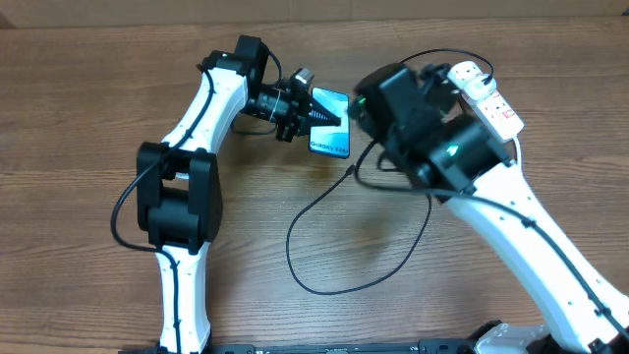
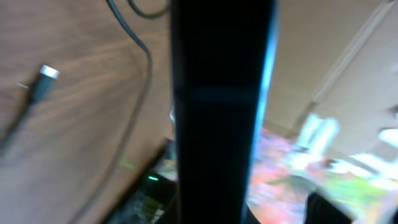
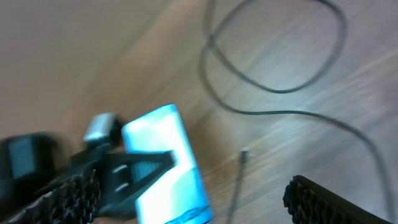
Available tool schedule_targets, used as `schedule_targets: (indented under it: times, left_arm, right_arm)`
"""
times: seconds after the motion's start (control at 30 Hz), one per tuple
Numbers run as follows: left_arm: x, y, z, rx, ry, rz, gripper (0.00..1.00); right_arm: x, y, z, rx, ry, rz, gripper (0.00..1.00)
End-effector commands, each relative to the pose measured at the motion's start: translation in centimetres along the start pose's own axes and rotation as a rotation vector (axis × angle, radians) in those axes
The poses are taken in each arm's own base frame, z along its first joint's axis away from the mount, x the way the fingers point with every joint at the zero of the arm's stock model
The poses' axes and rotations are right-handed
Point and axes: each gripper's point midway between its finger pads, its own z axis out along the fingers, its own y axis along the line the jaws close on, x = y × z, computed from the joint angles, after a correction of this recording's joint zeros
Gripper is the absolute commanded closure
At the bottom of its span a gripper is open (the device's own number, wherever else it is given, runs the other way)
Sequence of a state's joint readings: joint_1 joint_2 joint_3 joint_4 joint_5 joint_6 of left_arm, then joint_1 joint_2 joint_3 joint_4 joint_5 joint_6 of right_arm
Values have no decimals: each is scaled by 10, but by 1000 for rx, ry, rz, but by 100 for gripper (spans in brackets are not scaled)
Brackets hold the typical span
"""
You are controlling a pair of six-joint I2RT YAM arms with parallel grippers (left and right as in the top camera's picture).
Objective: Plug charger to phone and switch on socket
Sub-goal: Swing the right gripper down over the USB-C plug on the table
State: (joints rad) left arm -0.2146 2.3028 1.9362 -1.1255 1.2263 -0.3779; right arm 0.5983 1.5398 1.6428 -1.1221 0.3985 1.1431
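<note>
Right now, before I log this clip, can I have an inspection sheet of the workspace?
Surface: wooden table, bare wood.
Job's things: phone screen lit; socket far right, partly under the right arm; connector tip lying loose, not in the phone.
Clutter: nothing seen.
Grippers: left gripper shut on the phone; right gripper open, empty.
Cables: charger looped loosely on the table.
Surroundings: too blurred to tell.

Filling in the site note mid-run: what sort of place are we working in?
Probably a robotics lab or test bench: a wood-grain table, the left arm and right arm reaching over it, and a phone and power strip as props.
</note>
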Motion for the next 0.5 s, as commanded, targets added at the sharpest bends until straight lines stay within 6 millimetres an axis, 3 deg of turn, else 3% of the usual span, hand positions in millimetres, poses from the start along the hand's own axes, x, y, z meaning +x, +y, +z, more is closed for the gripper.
schedule_targets:
  times: [0.0,0.17,0.27,0.33,0.47]
  left_arm:
    - [17,-47,-36,-191,-167,312,96]
    - [12,-51,-97,-515,-512,219,96]
    - [14,-52,-133,-661,-678,212,96]
    - [18,-53,-142,-696,-710,211,96]
    - [24,-48,-143,-717,-696,188,96]
  right_arm:
    - [-6,-14,13,21,108,-59,0]
    - [-8,-39,21,103,161,-66,0]
    - [0,-46,28,124,186,-74,0]
    - [8,-49,34,134,205,-82,0]
    - [34,-52,58,139,296,-149,21]
